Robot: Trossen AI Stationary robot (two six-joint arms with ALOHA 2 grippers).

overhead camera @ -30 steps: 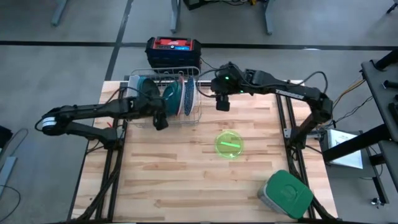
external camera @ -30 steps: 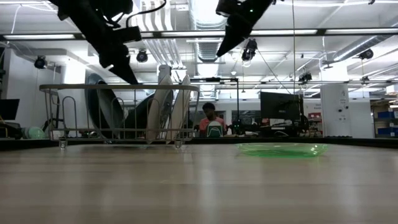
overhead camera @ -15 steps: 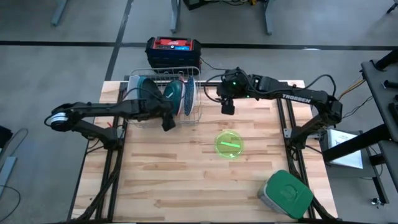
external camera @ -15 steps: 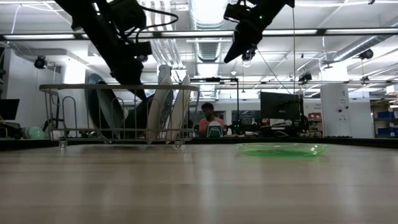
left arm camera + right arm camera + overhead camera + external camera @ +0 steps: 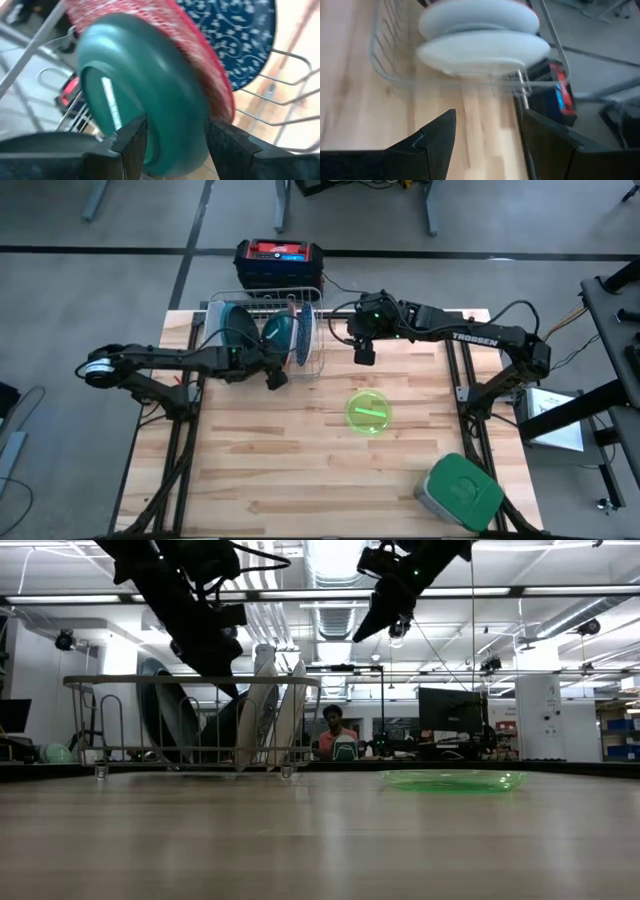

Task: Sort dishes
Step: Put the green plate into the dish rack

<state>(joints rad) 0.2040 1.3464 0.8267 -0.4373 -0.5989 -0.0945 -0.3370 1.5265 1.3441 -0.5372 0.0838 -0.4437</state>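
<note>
A wire rack (image 5: pixel 212 340) at the table's far left holds several dishes on edge: a dark teal bowl (image 5: pixel 150 85), a reddish plate (image 5: pixel 205 70), a blue patterned plate (image 5: pixel 235 35) and white dishes (image 5: pixel 480 35). A lime green plate (image 5: pixel 368 411) lies flat on the table's middle. My left gripper (image 5: pixel 274 376) is open at the rack's near side, one finger inside the teal bowl's hollow and one outside its rim. My right gripper (image 5: pixel 361 356) is open and empty, above the table just right of the rack. My left gripper (image 5: pixel 177 145) stands open around the dark teal bowl's lower rim (image 5: pixel 185 150), one finger (image 5: pixel 131 145) on the hollow side and one (image 5: pixel 227 145) on the outer side. I cannot tell whether either finger touches the bowl, which rests in the rack.
A square grey container with a green lid (image 5: pixel 460 490) sits at the near right corner. A red and black box (image 5: pixel 278 260) stands behind the rack, off the table. A person (image 5: pixel 338 735) sits in the room beyond. Bare wood lies near and left of the lime plate.
My left gripper has gone toward the table's right edge along the rack's near side and down, in to the teal bowl. My right gripper has drifted a little toward the near and right edges. The dishes have not moved.
</note>
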